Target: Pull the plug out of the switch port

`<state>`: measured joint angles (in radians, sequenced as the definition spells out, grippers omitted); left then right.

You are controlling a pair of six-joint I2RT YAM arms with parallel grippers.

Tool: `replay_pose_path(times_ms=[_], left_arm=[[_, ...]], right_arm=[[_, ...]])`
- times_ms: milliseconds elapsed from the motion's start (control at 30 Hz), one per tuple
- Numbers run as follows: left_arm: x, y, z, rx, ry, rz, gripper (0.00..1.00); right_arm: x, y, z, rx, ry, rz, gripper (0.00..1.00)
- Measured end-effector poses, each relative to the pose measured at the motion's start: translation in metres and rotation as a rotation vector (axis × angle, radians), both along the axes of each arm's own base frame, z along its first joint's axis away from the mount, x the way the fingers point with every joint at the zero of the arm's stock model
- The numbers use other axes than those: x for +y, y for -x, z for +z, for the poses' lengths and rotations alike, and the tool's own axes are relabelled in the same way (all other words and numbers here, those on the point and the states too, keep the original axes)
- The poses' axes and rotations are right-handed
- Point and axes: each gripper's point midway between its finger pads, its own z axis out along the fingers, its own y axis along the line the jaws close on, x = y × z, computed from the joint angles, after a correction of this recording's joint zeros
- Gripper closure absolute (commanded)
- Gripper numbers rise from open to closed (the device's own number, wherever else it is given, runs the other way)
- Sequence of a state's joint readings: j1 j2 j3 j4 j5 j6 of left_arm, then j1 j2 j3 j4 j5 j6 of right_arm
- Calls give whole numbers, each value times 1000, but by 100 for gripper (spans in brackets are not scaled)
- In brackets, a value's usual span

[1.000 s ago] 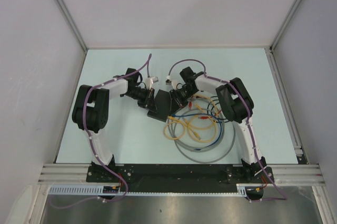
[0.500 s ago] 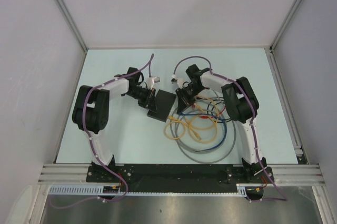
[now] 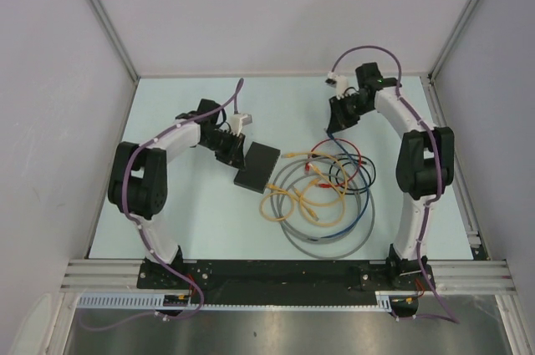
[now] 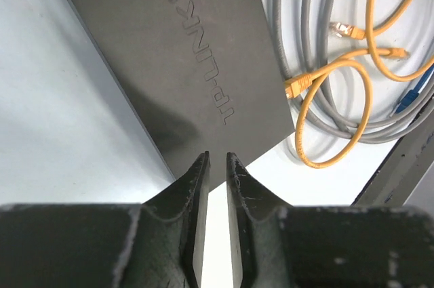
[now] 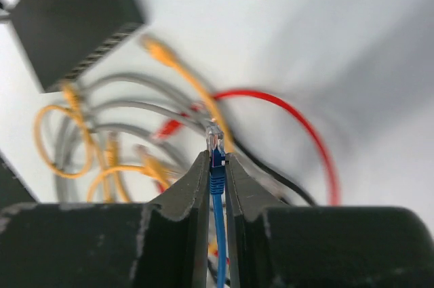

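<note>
my right jaws pinch the blue plug point(image 5: 215, 140), well off to the far right of the switch point(image 3: 257, 167). my left jaws, nearly closed and empty, sit at its left edge.

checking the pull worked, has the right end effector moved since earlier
Yes. The right end effector has swung away from the switch, toward the far right, gripping the blue plug.

My right claw point(image 3: 337, 121) has swung away from the switch point(image 3: 257, 168) toward the far side of the surface, right of the middle. It is clamped on the blue plug point(image 5: 215, 143), which is now out of the port, and the blue cable point(image 5: 220, 254) trails behind it.
</note>
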<state>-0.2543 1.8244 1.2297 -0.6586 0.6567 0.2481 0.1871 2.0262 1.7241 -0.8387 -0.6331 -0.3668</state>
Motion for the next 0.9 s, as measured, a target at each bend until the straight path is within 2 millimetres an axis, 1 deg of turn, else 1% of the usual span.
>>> replay_pose_path(times_ms=[33, 100, 133, 167, 233, 300, 367, 433, 467, 533, 600, 633, 700, 733, 767, 833, 867, 900], left_arm=[[0, -1, 3, -9, 3, 0, 78], [-1, -3, 6, -19, 5, 0, 77], [-1, -3, 6, -19, 5, 0, 76], [-1, -3, 6, -19, 4, 1, 74], [0, -3, 6, -17, 2, 1, 71], [0, -5, 9, -22, -3, 1, 67], [1, -13, 15, -48, -11, 3, 64], [2, -17, 18, -62, -14, 9, 63], [4, -20, 19, -69, -18, 16, 63], [10, -23, 18, -75, -31, 33, 62], [17, -27, 17, -74, -37, 58, 62], [21, -29, 17, -72, -39, 75, 62], [30, -30, 14, -63, -40, 106, 64], [32, -30, 13, -60, -41, 111, 66], [35, -28, 11, -54, -41, 119, 71], [38, -23, 9, -42, -37, 124, 78], [37, -19, 9, -36, -29, 120, 88], [36, -15, 9, -29, -19, 116, 93]], right_arm=[[-10, -5, -1, -9, 17, -19, 87], [-36, -15, -4, -27, 69, -70, 76], [-47, -20, -6, -33, 96, -94, 62], [-57, -26, -6, -43, 124, -118, 55], [-71, -40, -2, -70, 167, -167, 43], [-74, -52, 5, -108, 182, -198, 41], [-66, -58, 16, -148, 171, -202, 41], [-48, -55, 25, -167, 150, -173, 41], [-33, -49, 29, -169, 135, -145, 41], [4, -35, 35, -174, 103, -66, 41], [49, -10, 34, -153, 57, 36, 41], [66, 2, 31, -135, 37, 80, 41], [105, 42, 17, -56, -8, 196, 41], [112, 51, 13, -33, -16, 220, 41], [123, 64, 6, 6, -31, 256, 41], [133, 76, -7, 60, -47, 292, 41], [135, 79, -14, 85, -55, 301, 41], [136, 82, -20, 108, -60, 306, 41]])
